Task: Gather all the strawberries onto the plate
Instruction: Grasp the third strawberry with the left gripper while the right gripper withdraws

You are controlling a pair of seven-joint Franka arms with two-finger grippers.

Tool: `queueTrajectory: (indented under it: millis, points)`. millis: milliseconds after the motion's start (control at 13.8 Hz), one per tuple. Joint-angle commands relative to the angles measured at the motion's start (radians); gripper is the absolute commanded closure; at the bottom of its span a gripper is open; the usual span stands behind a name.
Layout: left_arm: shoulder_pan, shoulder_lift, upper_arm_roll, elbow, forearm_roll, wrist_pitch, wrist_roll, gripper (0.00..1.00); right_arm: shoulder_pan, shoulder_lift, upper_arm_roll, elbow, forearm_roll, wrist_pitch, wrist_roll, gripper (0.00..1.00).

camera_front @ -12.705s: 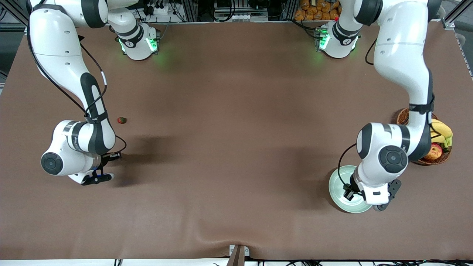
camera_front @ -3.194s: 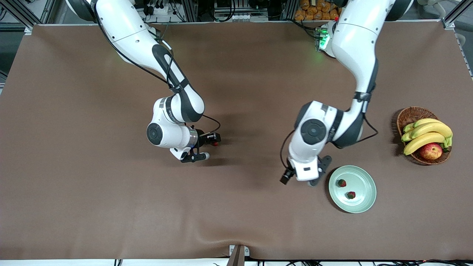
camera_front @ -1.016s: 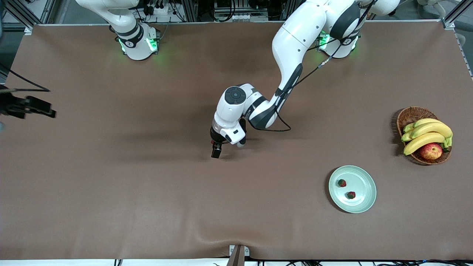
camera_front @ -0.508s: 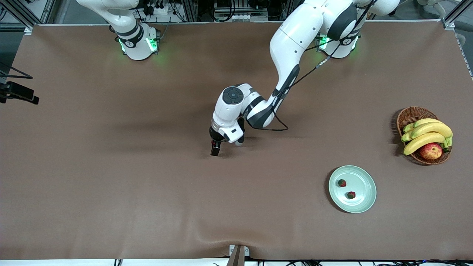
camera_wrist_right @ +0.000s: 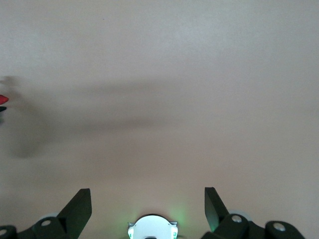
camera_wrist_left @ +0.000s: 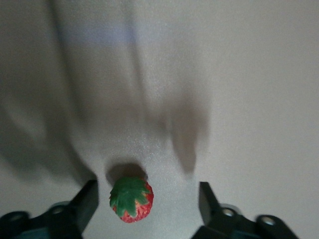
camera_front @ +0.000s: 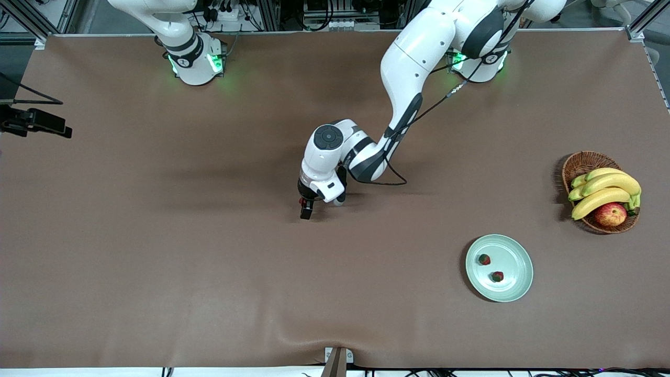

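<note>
One strawberry (camera_wrist_left: pixel 131 200), red with a green leafy cap, lies on the brown tablecloth at mid-table. My left gripper (camera_wrist_left: pixel 148 196) (camera_front: pixel 306 208) is down over it, open, with a finger on each side and a gap to both; the berry sits closer to one finger (camera_wrist_left: pixel 87 199). In the front view the left hand hides this berry. Two more strawberries (camera_front: pixel 484 259) (camera_front: pixel 497 276) lie in the pale green plate (camera_front: pixel 518 254), toward the left arm's end and nearer the front camera. My right gripper (camera_wrist_right: pixel 147 196) (camera_front: pixel 36 123) hangs open and empty, high over the right arm's end of the table.
A wicker basket (camera_front: pixel 586 157) with bananas (camera_front: pixel 602 188) and an apple (camera_front: pixel 610 213) stands at the left arm's end, a little farther from the front camera than the plate. The right arm's base (camera_wrist_right: pixel 152 228) shows a green light.
The left gripper's fingers have opened, and its hand has moved far across the table to the strawberry. The right gripper has risen high at the table's end.
</note>
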Motion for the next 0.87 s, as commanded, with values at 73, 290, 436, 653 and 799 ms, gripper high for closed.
queueTrajectory:
  millis: [73,290,436,653,799]
  points:
    - [-0.006,0.004,0.002,0.014,-0.018,-0.021,0.008,1.00,-0.001,-0.039,-0.003,-0.020,0.022,-0.002,0.020,0.00]
    - [0.000,-0.026,0.005,0.015,-0.012,-0.105,0.008,1.00,-0.005,-0.048,-0.008,-0.019,0.066,0.007,0.020,0.00]
    - [0.018,-0.083,0.015,0.015,-0.007,-0.178,0.022,1.00,-0.005,-0.048,-0.008,-0.019,0.066,0.015,0.018,0.00]
    - [0.121,-0.177,0.015,0.015,-0.001,-0.309,0.103,1.00,-0.007,-0.045,-0.009,-0.019,0.065,0.026,0.014,0.00]
    - [0.216,-0.209,0.028,0.014,0.032,-0.398,0.177,1.00,-0.007,-0.045,-0.009,-0.020,0.054,0.052,0.014,0.00]
